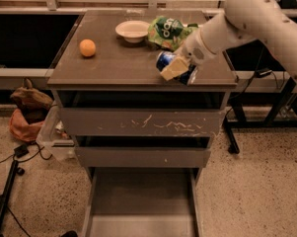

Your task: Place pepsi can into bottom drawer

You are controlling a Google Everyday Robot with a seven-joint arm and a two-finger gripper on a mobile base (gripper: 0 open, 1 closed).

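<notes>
The pepsi can (166, 60), dark blue with a silver end, lies tilted at the right front of the cabinet top. My gripper (177, 69) is shut on the can, its pale fingers (171, 70) across the can's body, and the white arm reaches in from the upper right. The bottom drawer (143, 201) is pulled out below the cabinet, a shallow tray with a flat bare floor.
On the cabinet top (113, 63) are an orange (87, 48) at the left, a white bowl (132, 30) at the back and a green chip bag (167, 31) behind the gripper. The scratched top drawer front (140, 122) and plain middle drawer (143, 156) are shut. Cables and a bag lie on the floor at left.
</notes>
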